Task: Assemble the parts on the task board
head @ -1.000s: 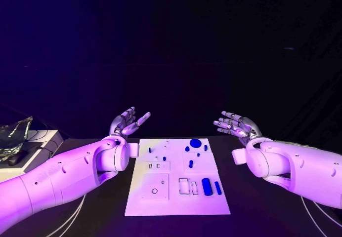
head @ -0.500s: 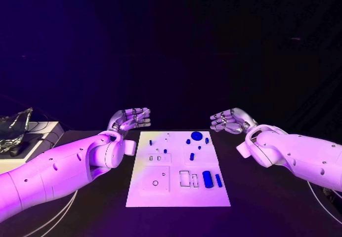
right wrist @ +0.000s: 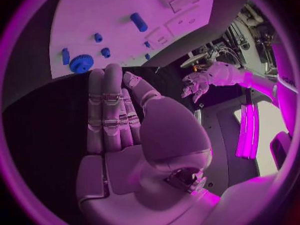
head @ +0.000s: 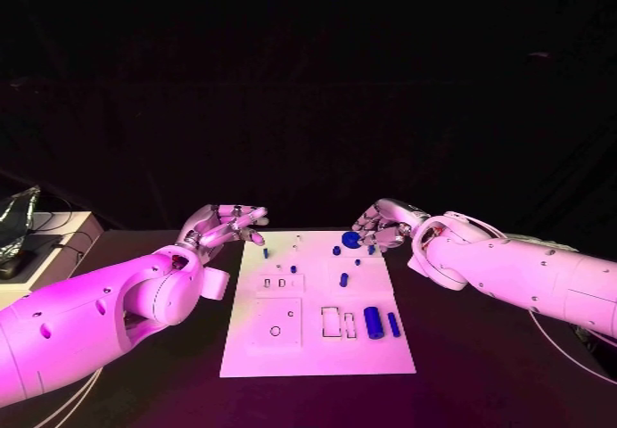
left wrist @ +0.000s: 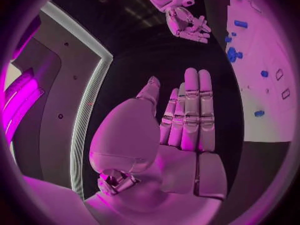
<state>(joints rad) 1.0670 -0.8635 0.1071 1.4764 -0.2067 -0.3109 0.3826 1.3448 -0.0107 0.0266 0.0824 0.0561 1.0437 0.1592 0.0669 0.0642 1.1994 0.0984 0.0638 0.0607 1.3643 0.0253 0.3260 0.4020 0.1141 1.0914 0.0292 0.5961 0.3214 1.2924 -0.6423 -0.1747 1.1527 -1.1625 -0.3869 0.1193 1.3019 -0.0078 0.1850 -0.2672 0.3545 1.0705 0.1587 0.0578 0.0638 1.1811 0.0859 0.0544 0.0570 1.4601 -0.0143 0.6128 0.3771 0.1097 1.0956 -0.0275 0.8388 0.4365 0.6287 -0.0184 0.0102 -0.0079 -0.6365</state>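
At the far left corner of the task board [head: 258,352], the left hand [head: 226,224] hovered above the black counter [head: 476,357], holding nothing; in its wrist view the fingers [left wrist: 190,112] lay close together with the thumb beside them, a partly closed pose that looked like a readiness stance rather than a grasp. The board itself lay flat in the middle of the counter between the two arms, a smooth white plate cut with small rectangular and round recesses, presumably the seats meant to receive the parts. Those parts were glossy blue pieces of hard-looking material: a few short pegs [head: 343,280] stood or lay in the board's far half, a round toothed gear [head: 352,239] sat near the far edge, and a longer rounded bar [head: 373,322] lay beside a thinner strip [head: 393,325] toward the near right. The right hand [head: 382,229] hung at the board's far right corner, just beside the gear, likewise gripping nothing, its fingers [right wrist: 105,110] partly bent together and pointing toward the gear, which suggested that piece was the likely first pick. Both hands had smooth white segmented shells.
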